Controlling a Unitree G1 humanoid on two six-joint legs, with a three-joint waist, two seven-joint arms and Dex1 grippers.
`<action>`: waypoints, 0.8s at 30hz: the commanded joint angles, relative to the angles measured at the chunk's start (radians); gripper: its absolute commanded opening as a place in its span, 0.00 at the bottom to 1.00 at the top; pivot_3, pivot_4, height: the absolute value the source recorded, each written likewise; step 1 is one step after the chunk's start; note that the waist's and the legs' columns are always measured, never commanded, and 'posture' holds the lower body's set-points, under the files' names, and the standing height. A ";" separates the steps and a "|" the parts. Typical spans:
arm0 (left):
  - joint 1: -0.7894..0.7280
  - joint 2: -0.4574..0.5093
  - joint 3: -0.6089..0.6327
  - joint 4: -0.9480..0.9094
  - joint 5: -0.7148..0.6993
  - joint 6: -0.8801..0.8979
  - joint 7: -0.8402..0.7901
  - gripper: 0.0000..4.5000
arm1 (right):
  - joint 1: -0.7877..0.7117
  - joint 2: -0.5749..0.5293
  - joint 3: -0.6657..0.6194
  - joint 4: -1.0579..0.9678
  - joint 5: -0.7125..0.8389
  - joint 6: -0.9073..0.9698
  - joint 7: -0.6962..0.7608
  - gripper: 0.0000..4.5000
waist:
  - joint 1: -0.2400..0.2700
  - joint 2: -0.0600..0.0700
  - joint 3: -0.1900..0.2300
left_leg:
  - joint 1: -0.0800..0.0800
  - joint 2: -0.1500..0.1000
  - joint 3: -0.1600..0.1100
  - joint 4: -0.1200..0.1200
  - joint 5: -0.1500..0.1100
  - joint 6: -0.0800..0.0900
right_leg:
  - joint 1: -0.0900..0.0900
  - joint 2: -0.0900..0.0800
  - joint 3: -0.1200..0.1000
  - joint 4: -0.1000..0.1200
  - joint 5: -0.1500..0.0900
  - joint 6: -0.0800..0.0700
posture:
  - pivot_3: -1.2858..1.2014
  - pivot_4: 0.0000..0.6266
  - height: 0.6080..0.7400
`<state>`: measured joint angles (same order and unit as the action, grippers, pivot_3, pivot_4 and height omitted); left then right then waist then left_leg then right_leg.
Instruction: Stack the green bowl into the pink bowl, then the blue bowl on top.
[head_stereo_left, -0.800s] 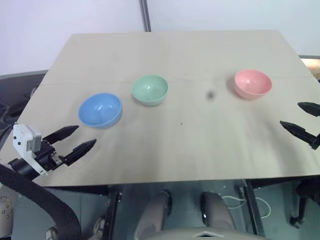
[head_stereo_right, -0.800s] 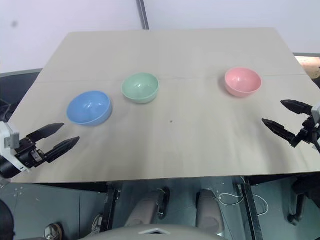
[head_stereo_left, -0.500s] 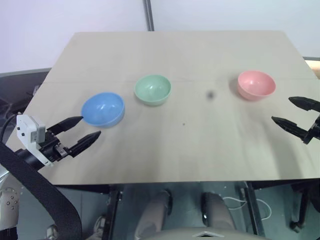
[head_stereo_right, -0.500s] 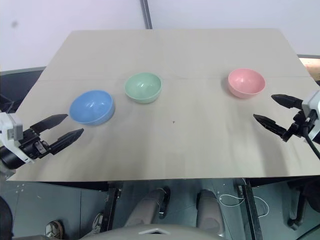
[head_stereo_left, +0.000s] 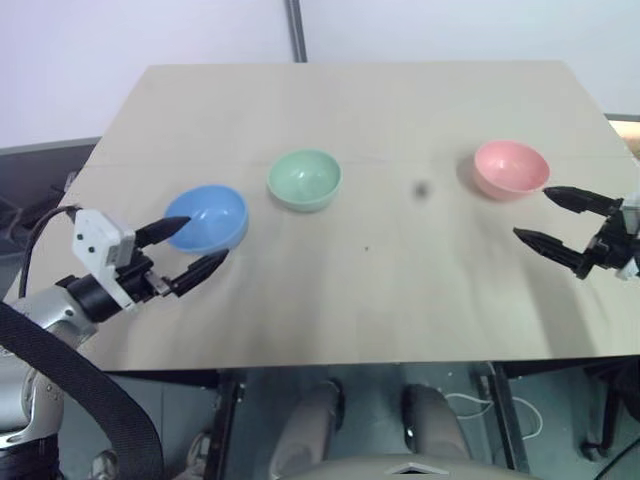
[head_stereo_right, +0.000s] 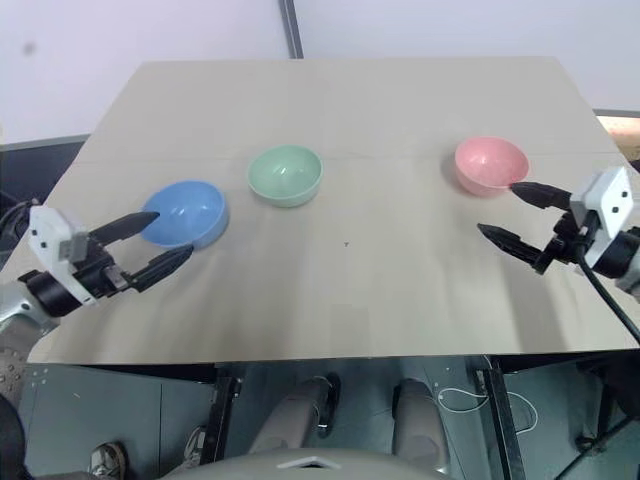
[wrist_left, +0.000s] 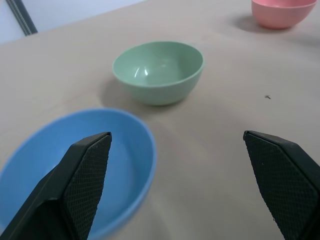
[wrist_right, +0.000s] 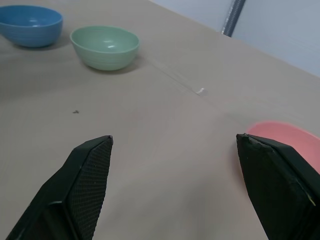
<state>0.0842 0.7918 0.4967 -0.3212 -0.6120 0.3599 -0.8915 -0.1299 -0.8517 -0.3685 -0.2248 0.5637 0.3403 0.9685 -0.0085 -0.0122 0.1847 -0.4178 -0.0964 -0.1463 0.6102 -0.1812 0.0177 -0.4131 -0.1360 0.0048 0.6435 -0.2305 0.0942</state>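
A: Pale wood is what the head views show: one tabletop (head_stereo_left: 400, 110) with three bowls in a loose row across its middle. What room is there around them?

B: Plenty. The far half of the board is bare up to its back edge, and a wide bare band runs along the near edge. The blue bowl (head_stereo_left: 207, 217) sits toward the left side, the green bowl (head_stereo_left: 304, 179) just right of it and a little farther back, the pink bowl (head_stereo_left: 511, 168) well apart near the right side. All three stand upright with nothing in them.

A: And the claws?

B: The left claw (head_stereo_left: 190, 248) hangs at the blue bowl's near rim, fingers spread wide, holding nothing. The right claw (head_stereo_right: 512, 214) is just beside the pink bowl on its near side, also spread and empty.

A: What of the left wrist view?

B: Its two fingers (wrist_left: 85, 175) stand far apart. One crosses over the blue bowl (wrist_left: 75, 165); open wood lies between them. The green bowl (wrist_left: 159, 71) sits beyond, apart from the blue one, and the pink bowl (wrist_left: 277, 11) is at the far corner.

A: The right wrist view?

B: Its fingers (wrist_right: 90, 175) stand wide too, bare wood between them. The pink bowl (wrist_right: 282, 140) lies behind one finger; the green bowl (wrist_right: 105, 46) and blue bowl (wrist_right: 30, 24) stand well off, side by side.
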 joint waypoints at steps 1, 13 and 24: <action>-0.038 -0.003 0.015 -0.061 -0.118 -0.009 -0.084 1.00 | -0.084 0.029 0.082 0.049 -0.127 -0.052 -0.102 0.96 | -0.002 0.000 0.000 | 0.000 0.000 0.000 0.000 0.000 0.000 | 0.000 0.000 0.000 0.000 0.000 0.000 | 0.52 0.24 1.00; -0.129 -0.064 0.022 -0.052 -0.412 0.042 -0.237 1.00 | -0.635 0.149 0.463 0.855 -0.595 -0.248 -0.249 0.96 | -0.009 0.000 0.001 | 0.002 0.003 0.007 0.001 0.001 -0.001 | 0.000 0.006 0.004 0.000 0.005 0.000 | 0.52 0.24 1.00; -0.061 -0.122 0.025 -0.101 -0.376 0.010 -0.184 1.00 | -0.829 0.161 0.542 1.206 -0.722 -0.455 -0.187 0.24 | -0.014 0.000 0.001 | 0.002 0.005 0.009 0.001 0.000 -0.001 | 0.000 0.010 0.008 -0.001 0.006 -0.001 | 0.52 0.24 1.00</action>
<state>0.0165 0.6691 0.5015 -0.3824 -0.9856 0.3924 -1.0823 -0.9275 -0.6786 0.1754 0.9805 -0.1481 -0.0730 0.7725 -0.0230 -0.0121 0.1858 -0.4153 -0.0907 -0.1368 0.6115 -0.1809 0.0167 -0.4132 -0.1256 0.0128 0.6424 -0.2236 0.0927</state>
